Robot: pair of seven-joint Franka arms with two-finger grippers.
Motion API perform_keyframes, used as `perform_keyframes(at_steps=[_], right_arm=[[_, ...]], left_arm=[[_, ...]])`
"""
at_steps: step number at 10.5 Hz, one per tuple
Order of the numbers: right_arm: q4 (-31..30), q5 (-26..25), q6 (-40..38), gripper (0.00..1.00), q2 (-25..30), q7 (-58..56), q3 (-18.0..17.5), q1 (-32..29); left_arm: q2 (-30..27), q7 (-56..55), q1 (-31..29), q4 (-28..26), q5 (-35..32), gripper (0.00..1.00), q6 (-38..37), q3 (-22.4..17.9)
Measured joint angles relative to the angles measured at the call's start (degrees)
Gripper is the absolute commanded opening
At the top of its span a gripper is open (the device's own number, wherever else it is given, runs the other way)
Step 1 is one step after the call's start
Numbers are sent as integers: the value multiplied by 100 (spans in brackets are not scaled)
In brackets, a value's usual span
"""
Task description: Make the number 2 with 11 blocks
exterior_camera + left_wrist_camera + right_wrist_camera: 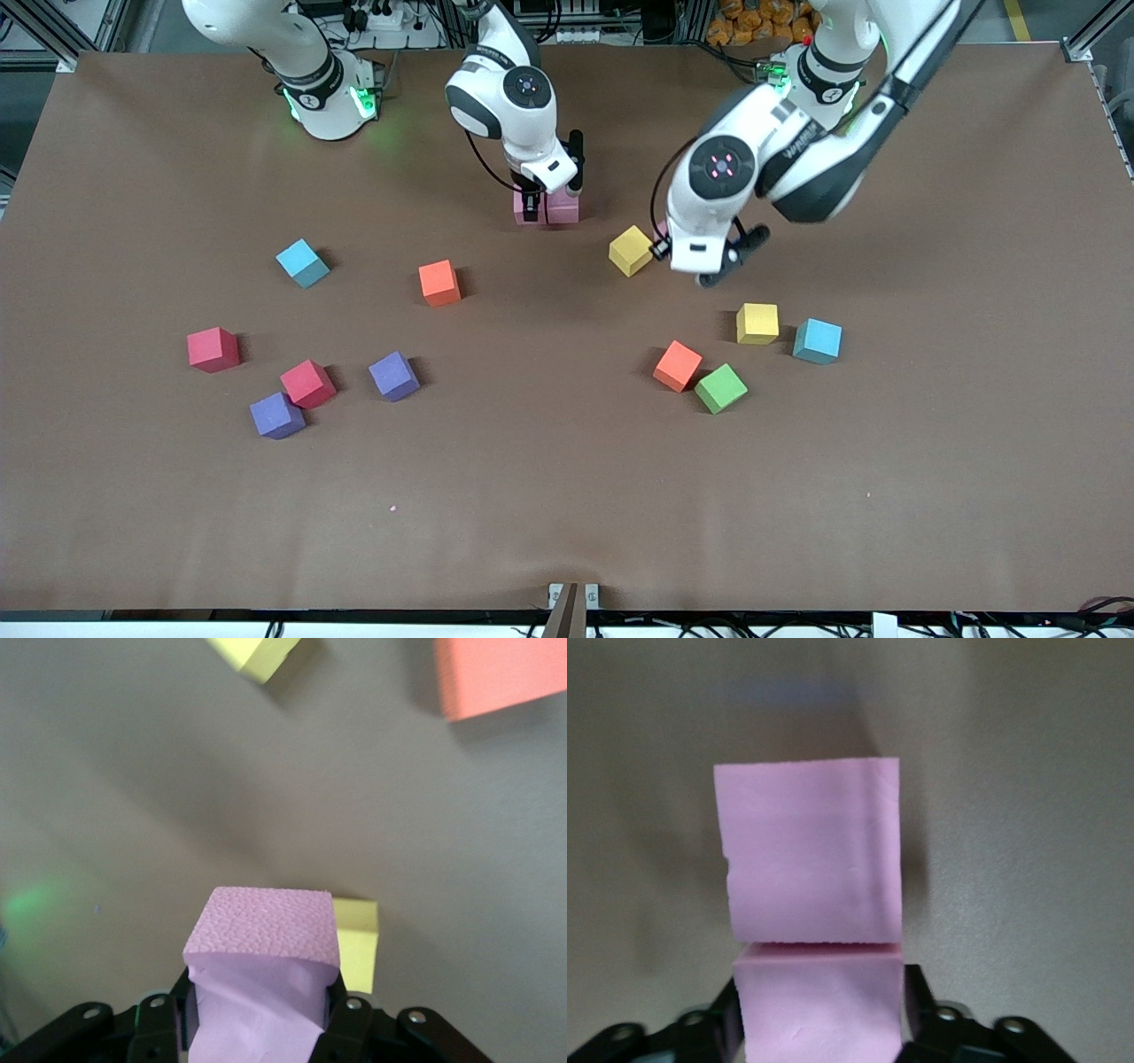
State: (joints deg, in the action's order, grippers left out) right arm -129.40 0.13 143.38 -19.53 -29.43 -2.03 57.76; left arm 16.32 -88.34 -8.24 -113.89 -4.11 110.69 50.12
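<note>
Two pink cubes (560,210) sat touching side by side on the bench (567,496), midway between the arms' ends and far from the front camera; I judged them the start of the number 2's pink top row. The right tool (532,206) stood down around one of that pair; it was opening, loose around the cube. The left tool (259,1003) was clamped on a third pink cube (266,939), carried above the bench just beside a yellow cube (631,250), toward the left arm's end from the pair. The other blocks lay scattered nearer the front camera; among them an orange cube (439,283) and a green cube (720,388).

Risk lay in crowding. If the right tool rose while rubbing its cube, the cube could twist and break the row's line; if the left arm came in while the right arm was at the pair, the two could collide; a low carry could knock the yellow cube aside.
</note>
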Motion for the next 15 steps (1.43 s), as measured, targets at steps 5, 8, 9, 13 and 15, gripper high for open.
perform_keyframes(at_steps=[5,8,9,13,15], right_arm=[[318,16,-907,100,470,2,60,-14],[325,23,-1659,100,1054,12,143,-645],[314,24,-1727,100,1108,6,159,-1020],[198,54,-1541,100,923,847,201,-2033],[173,67,-1141,100,578,1956,179,-2057]], left_arm=[[-786,-2240,12,-1311,735,29,1303,533],[-785,-3534,153,-1667,742,29,1798,723],[-777,-3889,271,-1716,744,29,1925,725],[-704,-4766,672,-2082,753,29,2868,737],[-555,-4812,665,-2198,757,29,3207,721]])
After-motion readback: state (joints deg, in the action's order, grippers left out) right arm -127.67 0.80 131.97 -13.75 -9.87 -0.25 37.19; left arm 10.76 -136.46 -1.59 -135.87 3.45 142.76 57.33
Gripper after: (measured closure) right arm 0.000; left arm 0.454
